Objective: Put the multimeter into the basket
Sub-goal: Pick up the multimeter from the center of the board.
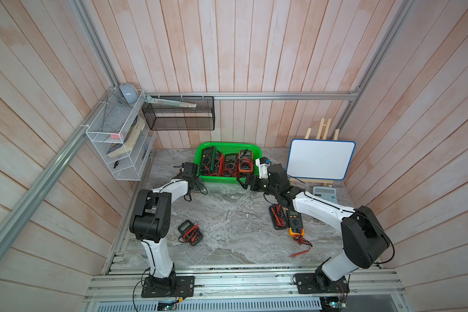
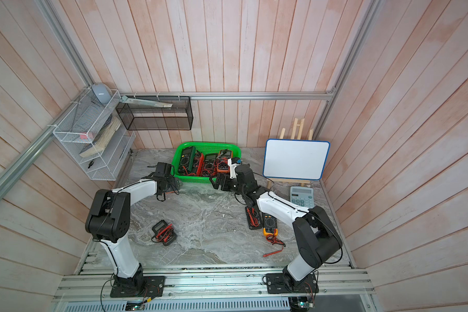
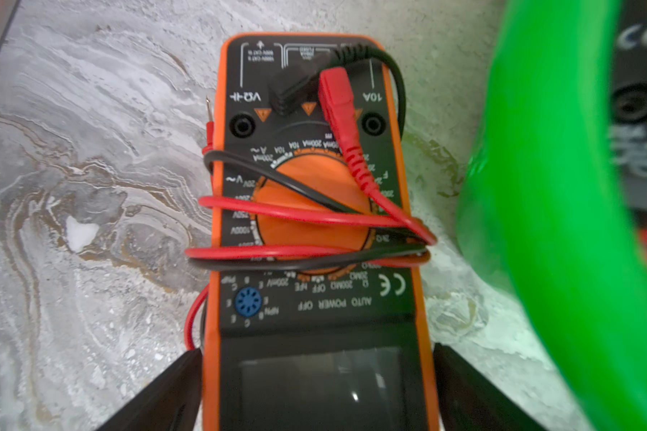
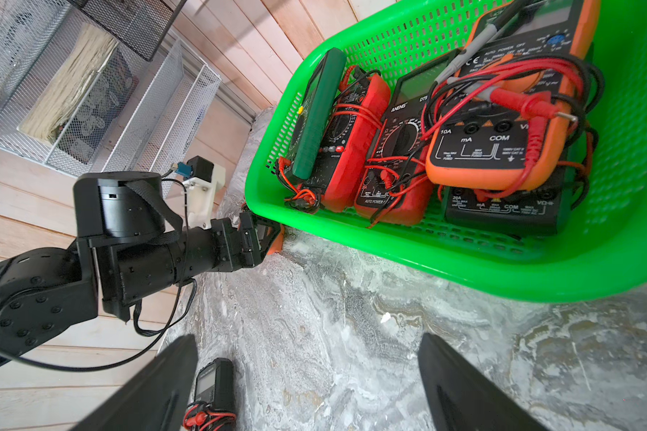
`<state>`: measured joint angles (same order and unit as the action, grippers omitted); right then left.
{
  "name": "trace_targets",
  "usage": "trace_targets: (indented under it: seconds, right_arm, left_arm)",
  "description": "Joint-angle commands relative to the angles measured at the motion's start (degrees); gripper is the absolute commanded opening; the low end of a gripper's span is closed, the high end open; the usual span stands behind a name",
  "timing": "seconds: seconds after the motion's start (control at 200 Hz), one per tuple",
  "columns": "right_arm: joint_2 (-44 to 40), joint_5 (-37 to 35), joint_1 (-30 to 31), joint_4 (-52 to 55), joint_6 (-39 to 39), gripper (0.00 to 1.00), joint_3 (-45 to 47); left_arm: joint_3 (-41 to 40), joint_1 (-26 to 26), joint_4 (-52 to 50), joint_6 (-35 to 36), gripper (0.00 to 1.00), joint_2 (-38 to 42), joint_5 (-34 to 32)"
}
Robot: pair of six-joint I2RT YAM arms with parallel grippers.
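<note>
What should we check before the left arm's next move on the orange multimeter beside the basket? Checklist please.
1. Straddle: ok, left gripper has a finger on each side of the orange multimeter, at its display end.
2. Grip: not ok, jaws stand open; the meter lies on the table.
3. Wiring: cannot tell; leads are wound round the body, but a red probe sticks out alongside.
4. Room in the basket: cannot tell; meters inside cover most of its floor, one stacked on another.
5. Other arm clear: ok, right gripper open, empty, in front of the basket.
</note>
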<state>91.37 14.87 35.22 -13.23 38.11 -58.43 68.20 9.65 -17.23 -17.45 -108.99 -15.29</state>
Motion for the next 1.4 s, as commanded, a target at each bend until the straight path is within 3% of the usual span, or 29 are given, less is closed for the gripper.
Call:
trace_targets:
  seconds: [0.0,0.305,0.375,0.495,0.725,1.115,1.39]
  right_arm:
    - [-0.51,-0.71,0.5,0.24,0.23,0.98,-1.51]
    - [-1.09,-1.25,0.53,0.49,0.3,0.98,-1.08]
    - [-1.24,-1.25,0.53,0.75,0.17,0.98,-1.07]
    - [-1.4,-1.19,0.5,1.01,-0.05,0.98,-1.13]
    - [-1.5,-0.9,0.5,1.16,-0.23,0.98,-1.42]
    - [-0.27,-0.72,0.47,1.19,-0.05,0.98,-2.47]
    - [0.81,-1.06,0.25,1.19,-0.2,0.98,-3.65]
  left_arm:
    - [2.96,-0.04,0.49,0.51,1.0,-2.33,-0.11]
    - [6.09,-0.42,-2.08,0.1,1.0,-4.92,-0.12]
    - [5.9,-0.51,-1.85,0.05,0.94,-4.78,0.14]
    - [4.97,-0.59,-1.47,-0.21,0.7,-4.06,0.73]
    - [1.41,-0.61,-1.7,-2.69,0.0,-0.73,2.72]
    - [-8.08,-0.25,-4.0,-7.29,0.0,16.89,4.7]
    - [-7.21,2.21,-8.54,-5.9,0.0,25.58,4.9]
